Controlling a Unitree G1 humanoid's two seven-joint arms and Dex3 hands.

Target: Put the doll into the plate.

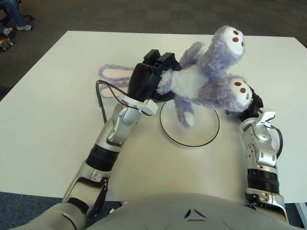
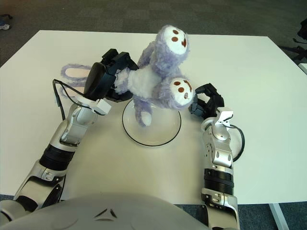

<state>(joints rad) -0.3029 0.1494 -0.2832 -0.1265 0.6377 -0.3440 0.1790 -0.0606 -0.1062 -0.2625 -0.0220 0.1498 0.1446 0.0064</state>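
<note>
A purple and white plush doll (image 1: 192,84) hangs tilted just above the white black-rimmed plate (image 1: 204,136) at the table's middle. My left hand (image 1: 148,79) is shut on the doll's white body from the left. One purple limb (image 1: 184,112) dangles down into the plate; whether it touches, I cannot tell. Its two feet with brown spots point up and to the right. The doll's long purple ears hang in the air behind my left hand. My right hand (image 2: 206,99) shows just right of the plate, fingers relaxed and holding nothing, partly behind a doll foot.
The white table (image 1: 43,105) has wide bare areas left and right of the plate. A black cable (image 1: 100,96) loops off my left wrist. Dark carpet lies beyond the far edge, and a person's legs (image 1: 14,14) show at the top left.
</note>
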